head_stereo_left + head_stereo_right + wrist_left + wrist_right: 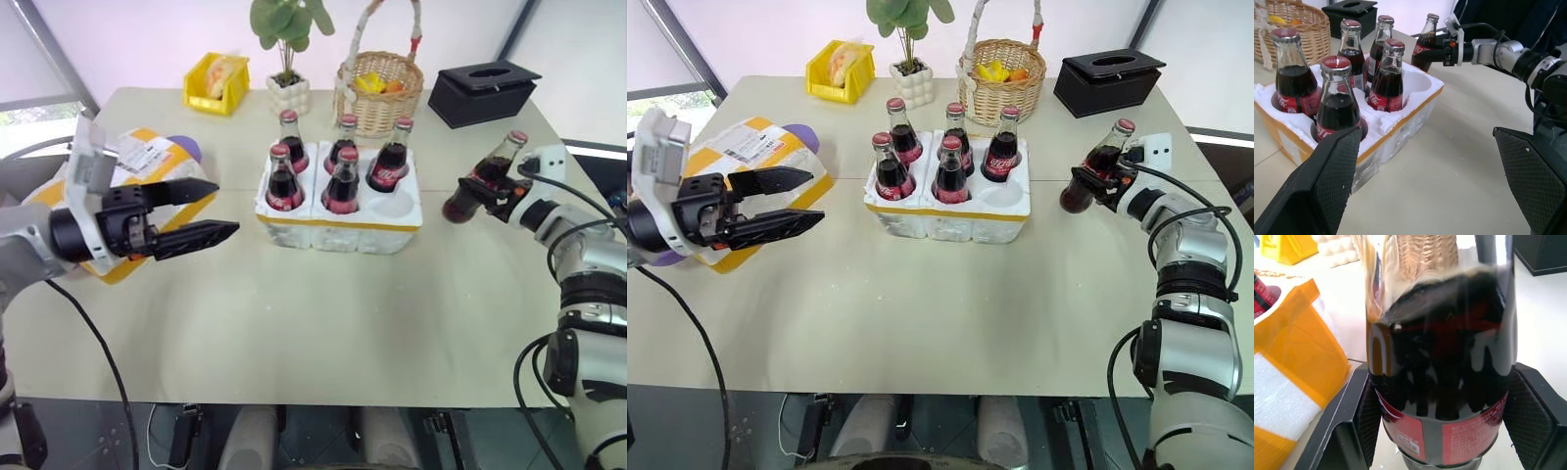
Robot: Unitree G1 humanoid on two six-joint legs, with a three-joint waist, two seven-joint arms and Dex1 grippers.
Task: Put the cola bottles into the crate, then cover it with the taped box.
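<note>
Five cola bottles [342, 181] stand upright in the crate [338, 227] at mid-table [294, 333]; the front hole on the robot's right [394, 205] is bare, likely kept for the last one; that sixth bottle [1095, 168] sits right of the crate, apart from it, tilted with its cap leaning away, pinched low on the body by the right hand [1087, 188], fingers pressed to the glass on both sides; the tilt suggests it is being carried rather than stood down.

Left hand [191, 213] hangs above the table left of the crate, fingers spread, holding nothing, probably waiting near the taped box [749, 147], which lies just behind it at the table's left edge, label up.

Head views give the layout: basket [380, 88], yellow bin [214, 83], plant, black box [482, 90] along the far side; the right wrist view shows the fingers [1364, 416] flat against the red label; the left wrist view shows the empty hole from the side with the held bottle beyond it.
</note>
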